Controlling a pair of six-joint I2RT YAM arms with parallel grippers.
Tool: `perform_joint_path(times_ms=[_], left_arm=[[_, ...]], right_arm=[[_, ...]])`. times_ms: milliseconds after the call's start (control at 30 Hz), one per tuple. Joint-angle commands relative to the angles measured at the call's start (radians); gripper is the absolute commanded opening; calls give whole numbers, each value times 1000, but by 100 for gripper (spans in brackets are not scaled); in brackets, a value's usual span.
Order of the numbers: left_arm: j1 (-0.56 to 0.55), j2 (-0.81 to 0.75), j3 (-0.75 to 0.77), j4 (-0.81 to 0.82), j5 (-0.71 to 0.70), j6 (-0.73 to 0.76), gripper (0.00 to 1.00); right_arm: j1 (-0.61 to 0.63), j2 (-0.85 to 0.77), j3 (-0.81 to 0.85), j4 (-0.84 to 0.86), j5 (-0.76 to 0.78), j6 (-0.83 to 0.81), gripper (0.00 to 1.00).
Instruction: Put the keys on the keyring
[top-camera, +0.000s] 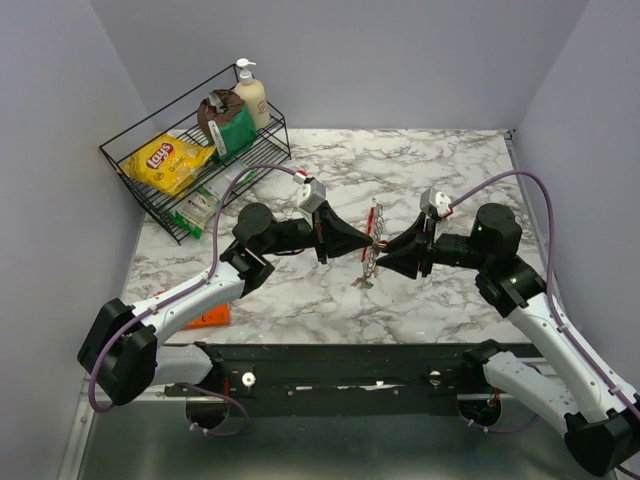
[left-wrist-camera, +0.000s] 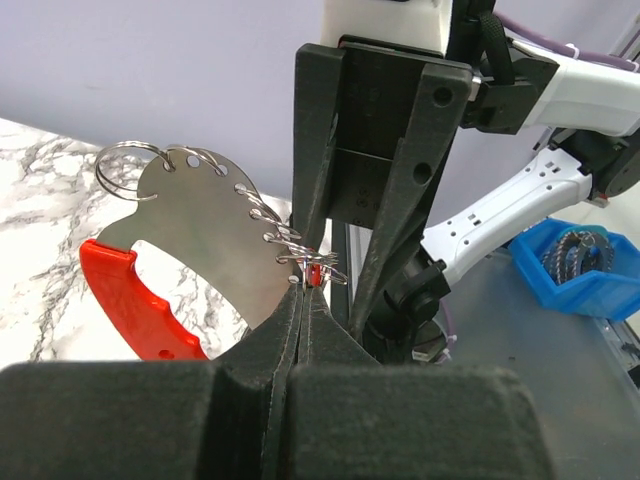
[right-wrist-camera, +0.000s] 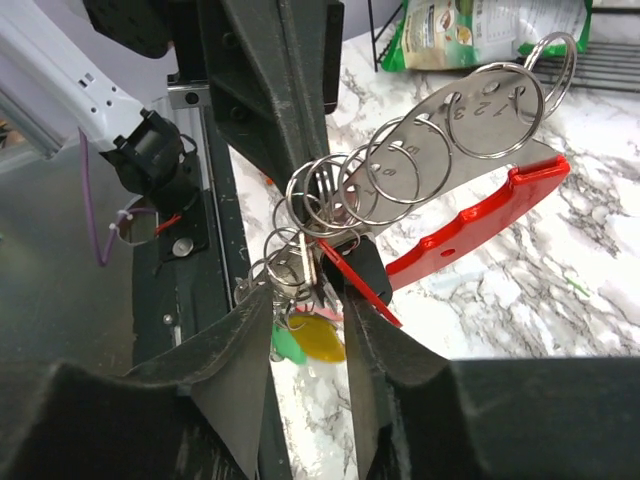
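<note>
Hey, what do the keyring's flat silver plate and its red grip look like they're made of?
Silver plate: likely steel or similar metal, smooth satin finish, reflecting light, thin with punched holes. Red grip: probably plastic, glossy, evenly coloured, moulded ridges.

A white counter (top-camera: 440, 180) veined with grey marble filled the space between plain greyish-lavender walls. At its back left corner stood a black wire rack (top-camera: 165, 215) with two tiers. The upper tier held a yellow chip bag (top-camera: 168, 160) lying flat, a brown and green pouch (top-camera: 226, 122) standing beside it, and a cream pump bottle (top-camera: 251, 95) upright at the far end. A green and white packet (top-camera: 200, 208) lay on the lower tier. A flat orange packet (top-camera: 212, 316) rested near the counter's front left edge, partly hidden. Off the counter sat a blue bin (left-wrist-camera: 580, 265) with something dark inside.
</note>
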Motion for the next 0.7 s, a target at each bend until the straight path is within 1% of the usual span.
perform_joint_path(times_ms=[0,33,100,500,600,667], left_arm=[[11,3,-10,87,35,-17,0],[16,4,-8,89,41,-17,0],[16,9,-7,87,47,-20,0],[16,26,-5,133,67,-49,0],[16,29,-7,138,68,-54,0],[16,30,-7,144,71,-57,0]], right_arm=[[-6,-60,-28,51,-3,-15,45],[-6,-69,-35,74,-4,-15,48],[-6,-89,-48,94,-7,-10,49],[-6,-49,-28,120,-10,-21,49],[-6,-39,-25,125,-26,-21,47],[-6,-36,-25,132,-33,-18,38]])
